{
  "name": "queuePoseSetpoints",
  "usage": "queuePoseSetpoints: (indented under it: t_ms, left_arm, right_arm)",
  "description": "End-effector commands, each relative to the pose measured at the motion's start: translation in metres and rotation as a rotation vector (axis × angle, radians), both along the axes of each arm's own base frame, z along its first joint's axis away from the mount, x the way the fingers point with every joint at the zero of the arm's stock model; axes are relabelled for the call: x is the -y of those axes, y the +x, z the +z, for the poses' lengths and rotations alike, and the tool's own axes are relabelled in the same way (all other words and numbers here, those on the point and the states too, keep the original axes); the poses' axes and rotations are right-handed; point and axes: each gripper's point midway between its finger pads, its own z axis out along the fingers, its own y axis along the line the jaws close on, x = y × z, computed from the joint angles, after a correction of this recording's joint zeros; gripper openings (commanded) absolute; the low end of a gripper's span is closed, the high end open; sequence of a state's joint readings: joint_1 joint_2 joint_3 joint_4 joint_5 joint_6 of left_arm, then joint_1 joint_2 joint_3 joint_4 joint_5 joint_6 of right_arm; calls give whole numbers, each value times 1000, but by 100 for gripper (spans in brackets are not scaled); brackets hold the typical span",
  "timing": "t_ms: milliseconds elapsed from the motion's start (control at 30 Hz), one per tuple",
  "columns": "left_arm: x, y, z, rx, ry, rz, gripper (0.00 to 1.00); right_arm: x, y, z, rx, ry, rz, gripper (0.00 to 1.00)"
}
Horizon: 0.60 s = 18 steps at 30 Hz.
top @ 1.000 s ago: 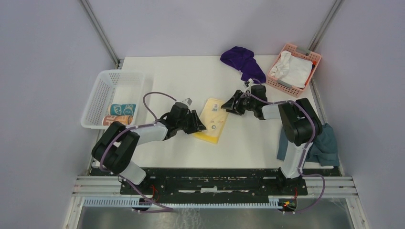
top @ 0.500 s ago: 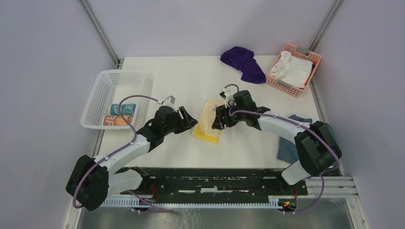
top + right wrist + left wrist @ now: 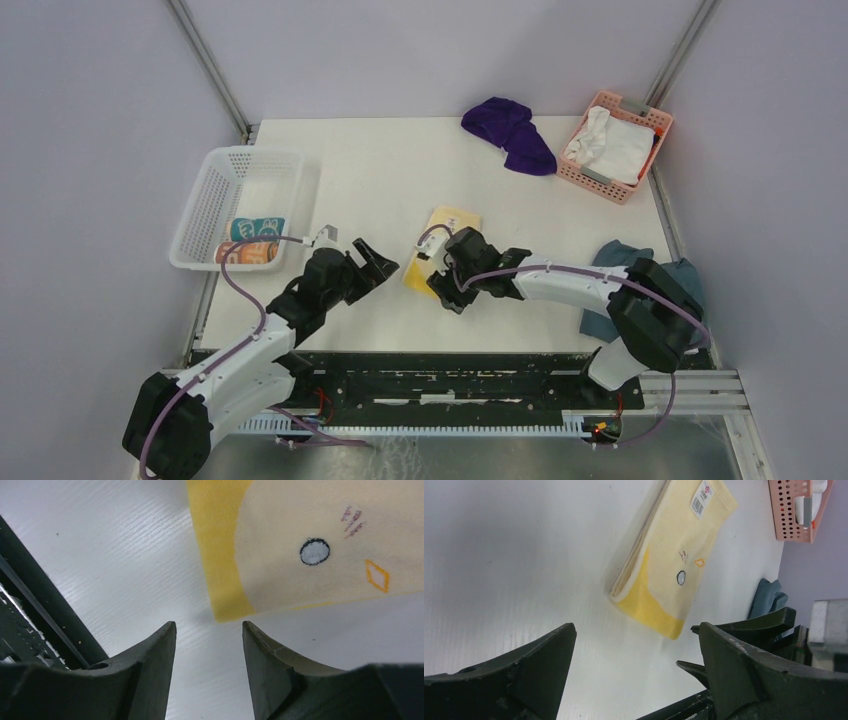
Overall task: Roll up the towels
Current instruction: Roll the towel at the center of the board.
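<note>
A pale yellow towel (image 3: pixel 442 238) lies folded flat mid-table, its darker yellow band toward me. My left gripper (image 3: pixel 378 262) hangs wide open just left of the towel's near end, touching nothing; in the left wrist view the towel (image 3: pixel 669 565) lies ahead of the gripper (image 3: pixel 636 630). My right gripper (image 3: pixel 447 293) is open at the towel's near right corner. In the right wrist view that corner (image 3: pixel 225 607) lies just past the gripper (image 3: pixel 209 625), with bare table between the tips. A purple towel (image 3: pixel 510 130) lies crumpled at the back. A teal towel (image 3: pixel 257 229) and an orange one (image 3: pixel 245 252) lie rolled in the white basket (image 3: pixel 215 170).
A pink basket (image 3: pixel 640 115) holding a white cloth (image 3: pixel 610 145) stands at the back right. A dull blue-grey cloth (image 3: pixel 690 290) hangs over the right table edge beside my right arm. The black base rail (image 3: pixel 430 365) runs along the near edge.
The right gripper has drawn back from the yellow towel toward the near edge. The left one let go and opened wide. The towel stays flat where it lay.
</note>
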<state>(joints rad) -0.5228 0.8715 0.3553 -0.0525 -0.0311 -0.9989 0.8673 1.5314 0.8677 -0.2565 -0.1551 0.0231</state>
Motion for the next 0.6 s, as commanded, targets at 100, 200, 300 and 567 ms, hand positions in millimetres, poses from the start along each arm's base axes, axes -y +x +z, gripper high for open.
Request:
queuePoseSetpoints:
  t_ms: [100,200,300,567]
  left_arm:
    - [-4,5,-4,-40,-42,84,99]
    - [-3,5,-8,-54,-52,87,100]
    - [-1,4,-12,-73,-57,87,99]
    - [2,3,-22,-142,-79,114,96]
  right_arm:
    - [-14,19,-6,164,-154,66,58]
    - [-14,18,-15,174,-199,80,58]
    - [-10,18,-25,172,-240,80,58]
    - [-5,14,-40,136,-279,62,38]
